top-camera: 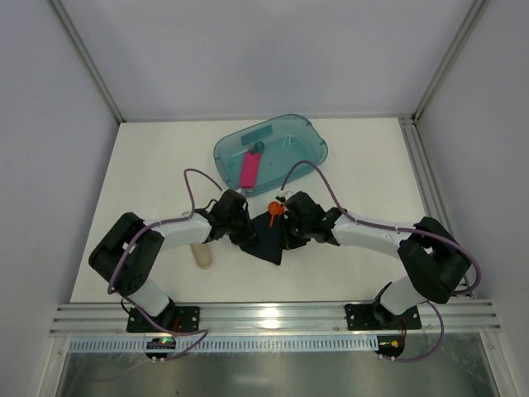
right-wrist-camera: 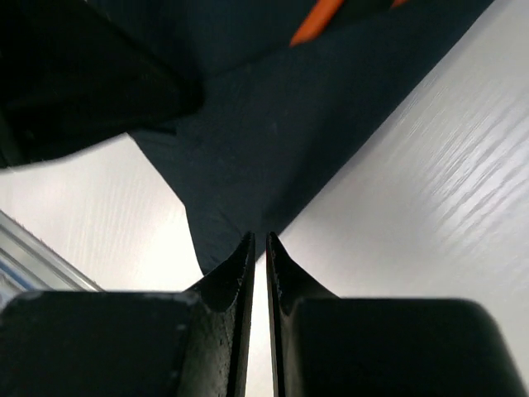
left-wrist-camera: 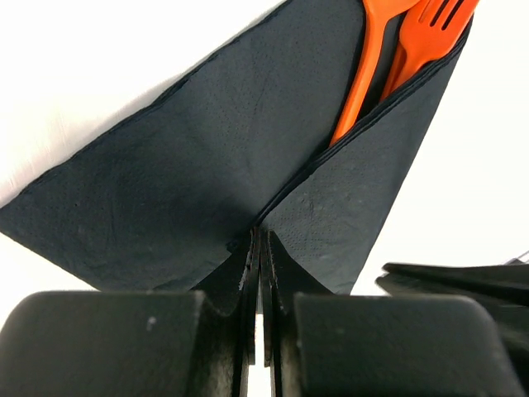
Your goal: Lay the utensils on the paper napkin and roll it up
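The black paper napkin (top-camera: 266,244) lies folded between my two grippers, with the orange utensils (top-camera: 274,210) sticking out of its far end. In the left wrist view the napkin (left-wrist-camera: 207,165) folds over an orange handle (left-wrist-camera: 369,66) and a fork (left-wrist-camera: 430,29). My left gripper (left-wrist-camera: 258,236) is shut on the napkin's fold, with paper layers between the jaws; it also shows in the top view (top-camera: 243,231). My right gripper (right-wrist-camera: 258,238) is nearly closed, its empty tips above the napkin's near edge (right-wrist-camera: 273,141); it also shows in the top view (top-camera: 288,233).
A teal translucent tub (top-camera: 310,149) stands behind the grippers with a pink flat bar (top-camera: 250,170) in it. A pale beige tube (top-camera: 202,255) lies by the left arm. The left gripper's dark body (right-wrist-camera: 83,83) sits close in the right wrist view.
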`<state>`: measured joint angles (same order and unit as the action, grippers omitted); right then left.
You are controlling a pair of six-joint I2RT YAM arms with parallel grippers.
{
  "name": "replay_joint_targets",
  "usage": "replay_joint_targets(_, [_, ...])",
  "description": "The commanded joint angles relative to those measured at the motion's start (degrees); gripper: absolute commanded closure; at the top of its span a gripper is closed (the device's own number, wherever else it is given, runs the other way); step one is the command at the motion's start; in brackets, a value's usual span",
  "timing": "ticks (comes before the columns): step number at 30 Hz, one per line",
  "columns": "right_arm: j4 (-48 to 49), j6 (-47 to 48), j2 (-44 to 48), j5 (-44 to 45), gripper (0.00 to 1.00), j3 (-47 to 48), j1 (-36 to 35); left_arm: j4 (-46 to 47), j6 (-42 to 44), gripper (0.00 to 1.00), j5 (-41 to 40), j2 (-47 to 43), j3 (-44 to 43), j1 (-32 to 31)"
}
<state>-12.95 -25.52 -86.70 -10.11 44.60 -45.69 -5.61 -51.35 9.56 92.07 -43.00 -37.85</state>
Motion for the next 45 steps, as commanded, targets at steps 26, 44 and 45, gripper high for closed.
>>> replay_joint_targets(26, [1.3,5.8,-18.5,19.2,0.96,21.9,0.4,0.2,-5.1,0.96,-3.4,-3.3,7.1,-1.3])
replay_joint_targets(44, [-2.2,4.4,-12.1,12.8,0.96,20.0,-0.5,-0.2,-7.4,0.97,-4.1,-4.0,7.9,-1.3])
replay_joint_targets(45, [-1.9,4.0,-10.5,11.7,0.96,18.0,-0.8,-0.2,-7.8,0.97,-4.3,-4.1,8.0,-1.3])
